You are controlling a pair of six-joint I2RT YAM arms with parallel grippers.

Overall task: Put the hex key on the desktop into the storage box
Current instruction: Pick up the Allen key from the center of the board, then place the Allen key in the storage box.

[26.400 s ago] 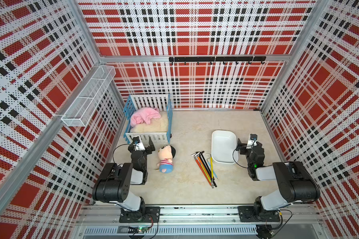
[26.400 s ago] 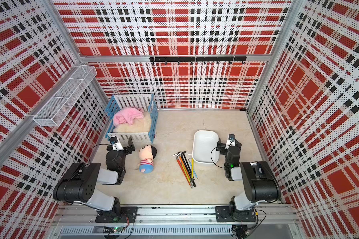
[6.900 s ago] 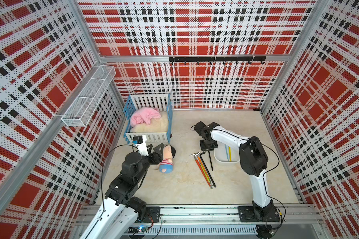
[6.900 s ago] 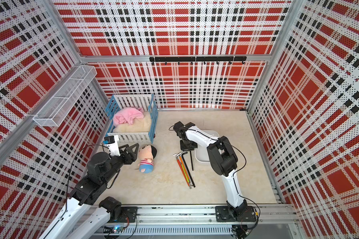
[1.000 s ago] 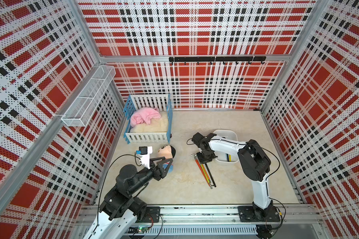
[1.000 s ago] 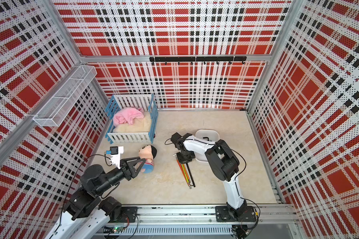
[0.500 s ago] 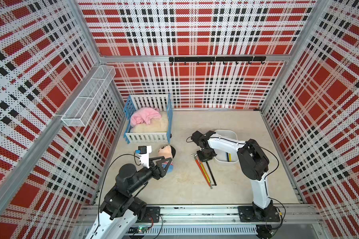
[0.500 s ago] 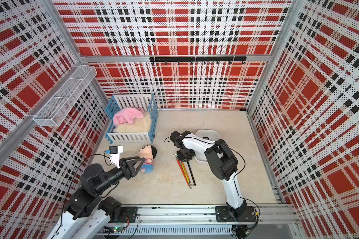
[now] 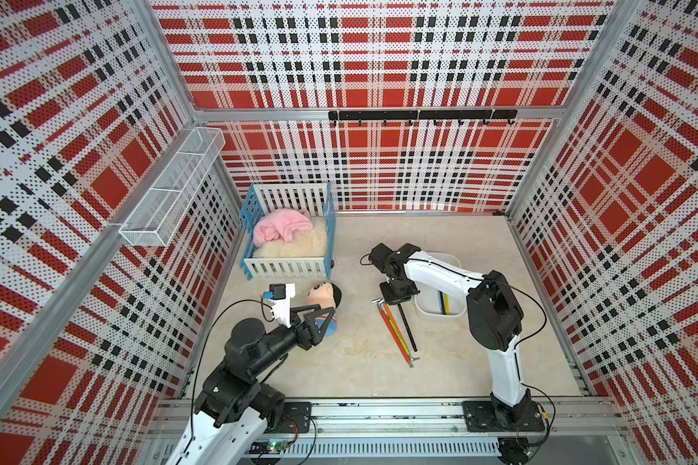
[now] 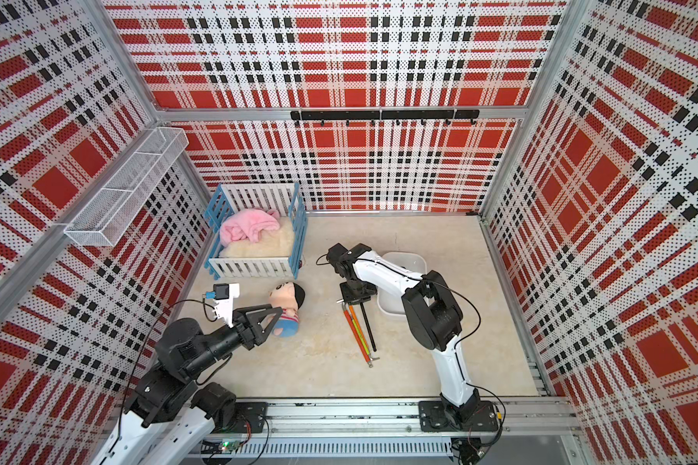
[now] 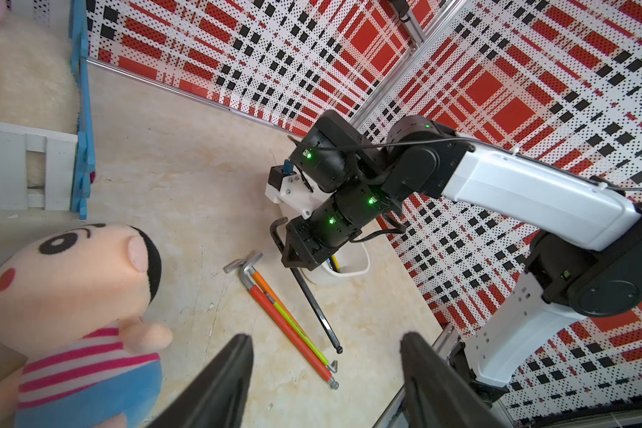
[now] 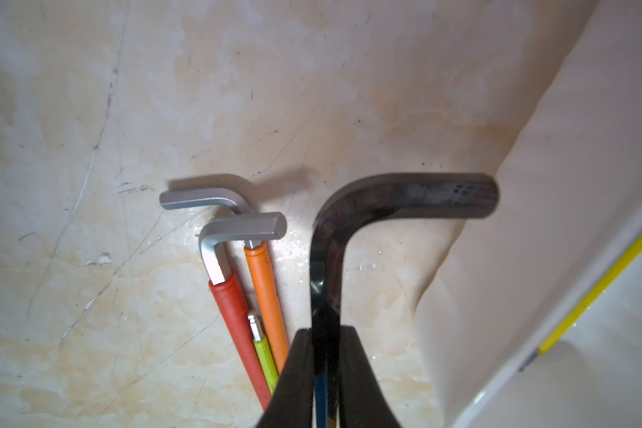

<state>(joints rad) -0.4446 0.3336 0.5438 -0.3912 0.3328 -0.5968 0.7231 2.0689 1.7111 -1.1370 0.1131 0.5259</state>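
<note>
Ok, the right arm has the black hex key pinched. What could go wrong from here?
1. The right gripper holds the black hex key close to its bend, so the long shaft may pivot or slip.
2. That shaft slopes down beside the orange and red hex keys and may drag them.
3. It could catch the storage box wall on the way in.

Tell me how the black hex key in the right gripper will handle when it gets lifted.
The black hex key is probably rigid: a bent metal bar with no visible sag. Its glossy finish may slip or pivot, since the right gripper pinches it near the bend, with the long shank sticking out.
</note>
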